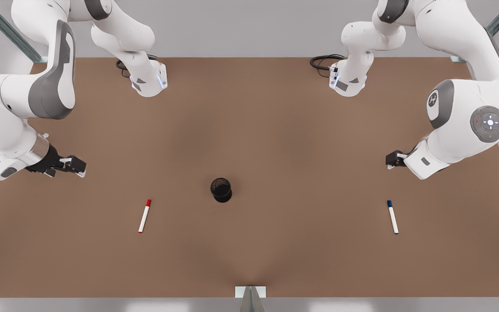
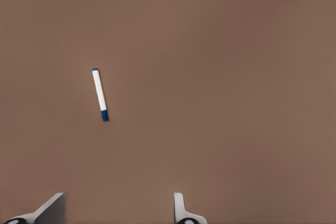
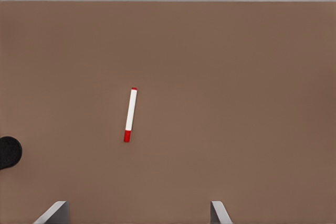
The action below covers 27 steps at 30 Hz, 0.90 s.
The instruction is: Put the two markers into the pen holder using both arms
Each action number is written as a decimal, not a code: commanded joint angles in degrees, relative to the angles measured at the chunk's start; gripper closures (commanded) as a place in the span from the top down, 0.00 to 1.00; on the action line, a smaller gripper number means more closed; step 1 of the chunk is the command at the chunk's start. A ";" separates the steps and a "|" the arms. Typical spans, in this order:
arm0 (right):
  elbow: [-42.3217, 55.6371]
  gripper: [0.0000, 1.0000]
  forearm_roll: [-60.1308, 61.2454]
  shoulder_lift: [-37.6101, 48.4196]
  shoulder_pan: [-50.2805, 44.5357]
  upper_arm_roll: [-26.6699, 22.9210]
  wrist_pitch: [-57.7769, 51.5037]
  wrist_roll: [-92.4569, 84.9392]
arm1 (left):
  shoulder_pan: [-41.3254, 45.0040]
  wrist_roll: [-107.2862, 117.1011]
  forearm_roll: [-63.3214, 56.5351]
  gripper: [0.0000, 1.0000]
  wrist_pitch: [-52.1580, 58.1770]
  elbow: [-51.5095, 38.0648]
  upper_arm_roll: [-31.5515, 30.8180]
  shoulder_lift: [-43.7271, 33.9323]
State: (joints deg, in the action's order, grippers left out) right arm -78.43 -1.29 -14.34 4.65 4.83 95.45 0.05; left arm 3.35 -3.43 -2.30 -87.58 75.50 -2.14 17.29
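The red-capped marker (image 1: 144,216) lies flat on the brown table (image 1: 249,130) toward the front view's left. The blue-capped marker (image 1: 392,216) lies flat toward the front view's right. Between them the black pen holder (image 1: 221,190) stands upright. My right gripper (image 1: 76,167) hovers behind and to the left of the red marker (image 3: 130,115), open and holding nothing (image 3: 139,213); the pen holder (image 3: 8,152) shows at that view's edge. My left gripper (image 1: 391,161) hangs behind the blue marker (image 2: 100,94), also open and holding nothing (image 2: 118,208).
Both arm bases (image 1: 149,80) (image 1: 347,82) stand at the table's rear with black cables beside them. A small grey bracket (image 1: 250,294) sits at the front edge. Bare table surrounds each marker and the holder.
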 commanded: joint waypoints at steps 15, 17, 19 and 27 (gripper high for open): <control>-4.37 1.00 -0.12 -17.47 3.61 0.27 23.99 1.00 | -10.11 -2.98 6.96 1.00 -37.58 1.83 2.66 27.62; -4.28 1.00 -0.12 -19.23 2.03 0.27 27.32 4.69 | -10.99 -5.97 7.14 1.00 -40.82 2.45 2.66 29.55; -4.01 1.00 -0.38 -22.92 1.15 0.27 33.04 8.03 | -10.91 -5.80 7.31 1.00 -42.15 2.54 3.01 30.96; -4.81 1.00 -0.29 -27.50 -0.87 0.27 36.30 14.80 | -10.73 -3.43 6.96 0.98 -45.14 2.37 3.19 33.51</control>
State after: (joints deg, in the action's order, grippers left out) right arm -83.12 -1.68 -41.64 3.86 5.10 127.75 5.62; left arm -7.40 -6.20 4.72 -129.67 77.90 1.03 50.84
